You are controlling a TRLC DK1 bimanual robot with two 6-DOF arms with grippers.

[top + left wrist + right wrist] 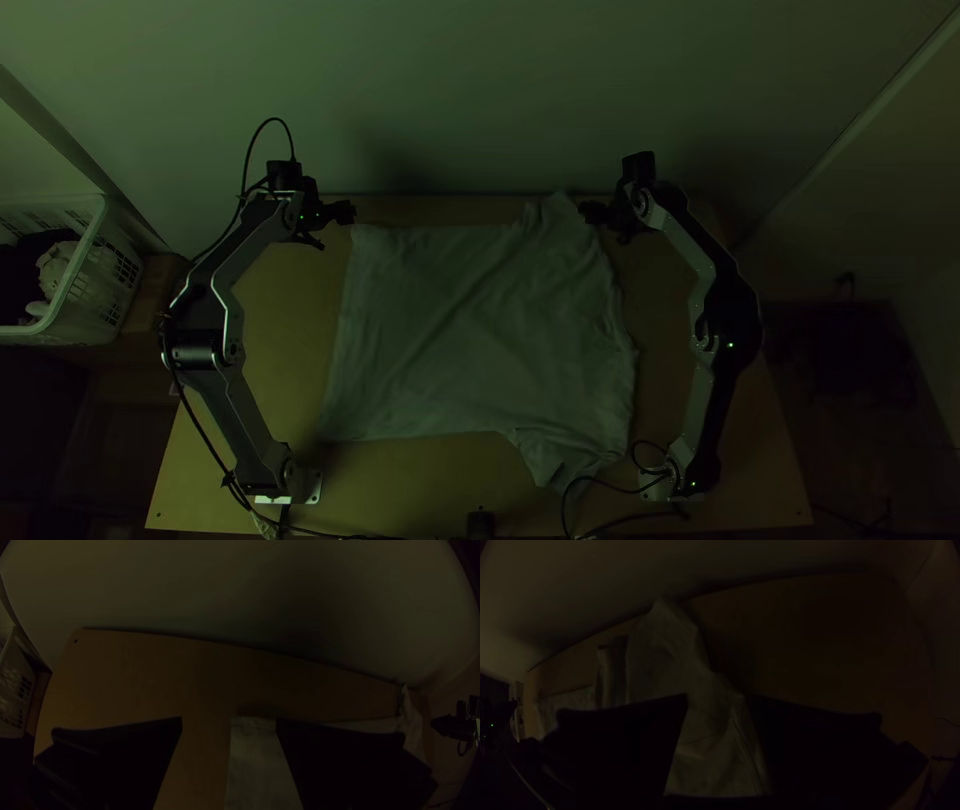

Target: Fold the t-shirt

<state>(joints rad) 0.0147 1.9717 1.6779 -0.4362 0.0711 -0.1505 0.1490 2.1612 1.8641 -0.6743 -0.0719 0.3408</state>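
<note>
- The left gripper [334, 228] has its two fingers [350, 760] spread wide, with nothing held between them; it is by the shirt's far left corner, and one finger overlaps the cloth in its own wrist view.
- The right gripper [605, 225] also has its fingers [625, 745] wide apart, at the shirt's far right part; cloth shows in the gap, ungripped. Whether the fingers touch it, I cannot tell.
- The t-shirt [470, 330] lies spread over the middle of the table, between the two arms. Its body runs to the left, with a fairly straight edge there; the right side is more rumpled.
- One sleeve [556, 216] points to the far edge, the other [548, 458] to the near edge.
- The wooden table [270, 330] carries both arms, their bases at its near left and near right.
- Black cables [605, 482] run by the right arm's base, close to the near sleeve.
- Left of the table stands a white basket [90, 270] with cloth in it.
- A pale wall [450, 90] rises behind the far edge.
</note>
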